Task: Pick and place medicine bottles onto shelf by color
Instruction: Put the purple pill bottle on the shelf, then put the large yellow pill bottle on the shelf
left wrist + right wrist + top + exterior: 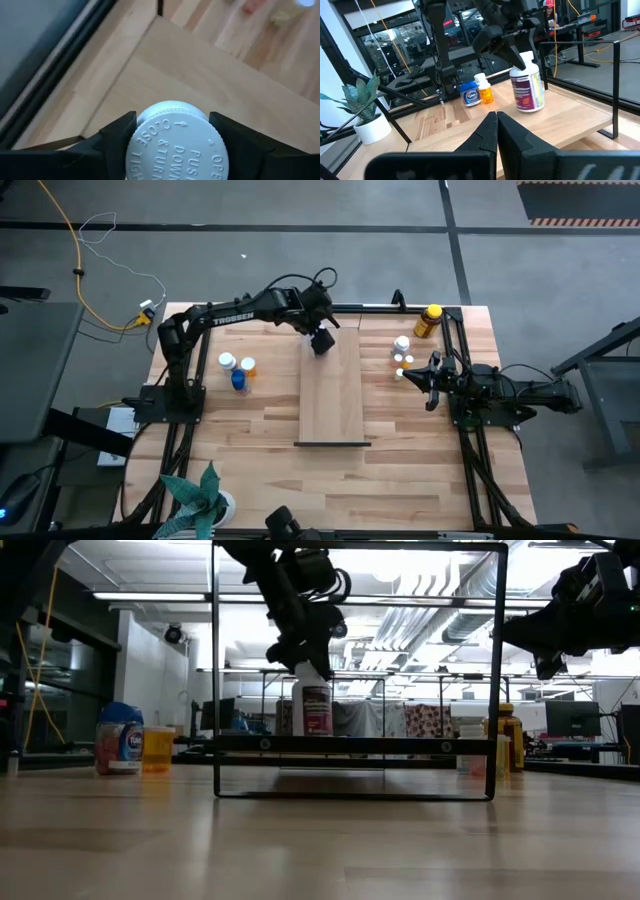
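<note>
The left gripper releases the cap of the white bottle from above, upright, apparently touching the shelf near its far edge, opposite the dark strip.

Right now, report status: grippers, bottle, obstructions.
Left gripper releasing white medicine bottle, standing it at the shelf's far end. Right gripper shut, idle at right. Nothing else on the shelf.

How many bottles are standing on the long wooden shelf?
1. A white bottle stands at the far end of the shelf, with the left gripper opening around its cap. The other bottles sit on the table beside it.
</note>
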`<action>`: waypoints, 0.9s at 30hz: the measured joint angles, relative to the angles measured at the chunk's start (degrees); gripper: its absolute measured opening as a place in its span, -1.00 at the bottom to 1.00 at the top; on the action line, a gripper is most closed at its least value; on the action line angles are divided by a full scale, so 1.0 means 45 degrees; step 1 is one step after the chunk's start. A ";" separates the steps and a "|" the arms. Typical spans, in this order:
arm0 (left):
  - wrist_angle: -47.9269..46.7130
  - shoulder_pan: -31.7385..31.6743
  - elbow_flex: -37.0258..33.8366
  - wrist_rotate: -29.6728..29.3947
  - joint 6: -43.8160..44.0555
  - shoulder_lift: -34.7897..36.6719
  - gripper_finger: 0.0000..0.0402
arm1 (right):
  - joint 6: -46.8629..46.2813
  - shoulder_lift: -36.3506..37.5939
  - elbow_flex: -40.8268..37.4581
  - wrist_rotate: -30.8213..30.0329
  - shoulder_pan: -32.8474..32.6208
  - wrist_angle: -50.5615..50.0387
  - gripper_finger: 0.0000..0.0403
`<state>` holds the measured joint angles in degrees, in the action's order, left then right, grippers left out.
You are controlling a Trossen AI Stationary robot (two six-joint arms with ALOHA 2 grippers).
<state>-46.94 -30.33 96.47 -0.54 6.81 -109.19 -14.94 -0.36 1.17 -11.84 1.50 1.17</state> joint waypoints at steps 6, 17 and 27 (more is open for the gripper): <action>0.0100 0.0005 0.0029 0.0375 0.0005 0.0046 0.33 | -0.0004 0.0000 0.0000 0.0000 0.0000 -0.0011 -1.00; 0.0118 -0.0056 0.0044 0.0263 0.0008 0.0617 0.54 | -0.0003 0.0000 0.0000 0.0000 -0.0004 -0.0015 -1.00; 0.0465 0.0226 -0.0123 0.0116 0.0272 0.2569 0.54 | 0.0000 0.0000 0.0000 -0.0004 0.0000 -0.0020 -1.00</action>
<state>-44.84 -29.31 95.91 -0.02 8.03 -97.63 -14.94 -0.36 1.17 -11.86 1.50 1.08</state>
